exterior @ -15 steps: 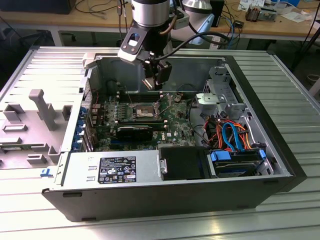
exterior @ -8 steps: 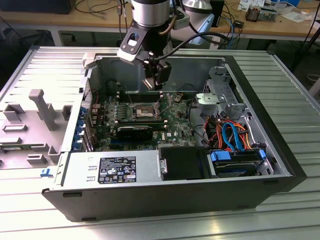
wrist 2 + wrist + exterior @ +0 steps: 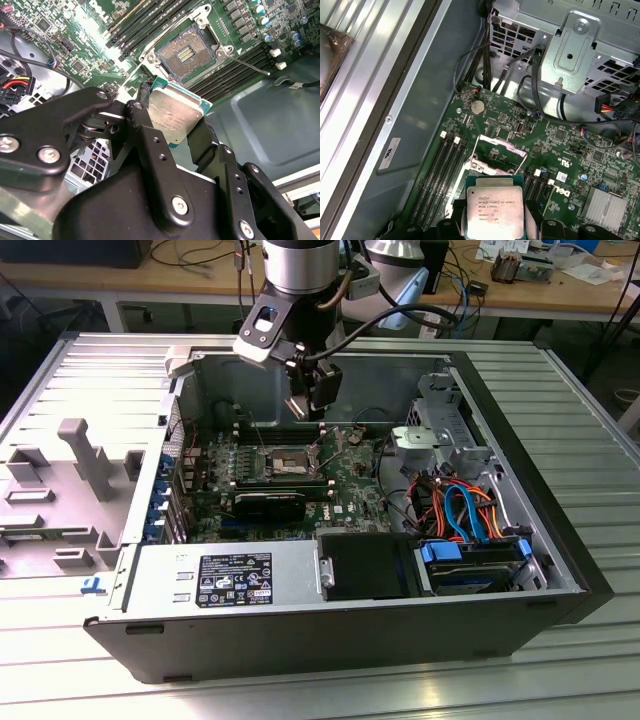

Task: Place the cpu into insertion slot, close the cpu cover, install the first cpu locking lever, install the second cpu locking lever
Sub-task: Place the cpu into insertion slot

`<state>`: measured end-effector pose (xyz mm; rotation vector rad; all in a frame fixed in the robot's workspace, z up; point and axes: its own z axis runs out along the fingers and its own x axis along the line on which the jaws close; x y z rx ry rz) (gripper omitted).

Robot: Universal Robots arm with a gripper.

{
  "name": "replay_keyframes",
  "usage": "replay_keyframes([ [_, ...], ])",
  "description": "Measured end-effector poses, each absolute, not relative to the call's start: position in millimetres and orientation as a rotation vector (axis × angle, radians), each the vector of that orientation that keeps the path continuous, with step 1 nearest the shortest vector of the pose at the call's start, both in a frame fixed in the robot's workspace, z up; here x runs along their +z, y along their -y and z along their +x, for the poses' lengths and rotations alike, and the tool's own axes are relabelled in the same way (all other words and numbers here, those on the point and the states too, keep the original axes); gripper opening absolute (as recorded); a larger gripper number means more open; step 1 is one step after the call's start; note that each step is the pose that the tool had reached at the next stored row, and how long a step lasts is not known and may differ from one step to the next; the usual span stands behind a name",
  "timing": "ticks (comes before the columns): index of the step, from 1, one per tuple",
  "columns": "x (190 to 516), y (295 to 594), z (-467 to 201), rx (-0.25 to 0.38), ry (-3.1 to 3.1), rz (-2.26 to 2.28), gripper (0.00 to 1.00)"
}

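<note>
My gripper (image 3: 318, 402) hangs inside the open computer case, just above and behind the insertion slot (image 3: 285, 459). It is shut on the cpu (image 3: 175, 114), a pale silvery square chip with a green edge, clamped by two opposite sides between the black fingers (image 3: 145, 125). In the second wrist view the insertion slot (image 3: 186, 51) lies open beyond the chip, its dark centre bare inside a silver rim. A thin metal locking lever (image 3: 247, 64) sticks out beside it. In the first wrist view the cpu (image 3: 492, 207) hovers in front of the cpu cover (image 3: 502, 146), a silver frame standing raised.
Long black memory slots (image 3: 150, 20) flank the socket on the green board. A metal drive cage (image 3: 575, 45) with cables (image 3: 465, 505) is at the exterior view's right. The power supply (image 3: 230, 575) lies along the case's front. A grey moulded panel (image 3: 60, 475) lies outside, left.
</note>
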<state>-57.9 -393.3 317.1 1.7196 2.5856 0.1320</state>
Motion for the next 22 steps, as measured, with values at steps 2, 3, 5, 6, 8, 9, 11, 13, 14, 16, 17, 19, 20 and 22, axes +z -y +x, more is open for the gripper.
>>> replay_keyframes([
  [2, 317.1, 393.3, -57.9, 0.132, -2.583, 1.724, 0.55],
  [3, 317.1, 393.3, -57.8, 0.132, -2.581, 1.726, 0.55],
  [5, 317.1, 393.3, -57.9, 0.132, -2.575, 1.735, 0.55],
  [6, 317.0, 393.3, -57.8, 0.131, -2.57, 1.741, 0.55],
  [8, 317.0, 393.3, -57.9, 0.131, -2.565, 1.748, 0.55],
  [9, 317.0, 393.3, -57.9, 0.131, -2.564, 1.75, 0.55],
  [11, 317.0, 393.3, -57.8, 0.131, -2.561, 1.754, 0.55],
  [13, 317.0, 393.3, -57.9, 0.131, -2.555, 1.763, 0.55],
  [14, 317.0, 393.3, -57.9, 0.131, -2.553, 1.765, 0.55],
  [16, 316.9, 393.3, -57.9, 0.131, -2.55, 1.77, 0.55],
  [17, 316.9, 393.3, -57.9, 0.131, -2.548, 1.771, 0.55],
  [19, 316.9, 393.3, -57.9, 0.131, -2.544, 1.777, 0.55],
  [20, 316.9, 393.3, -57.9, 0.131, -2.543, 1.779, 0.55],
  [22, 316.9, 393.3, -57.9, 0.13, -2.538, 1.785, 0.55],
])
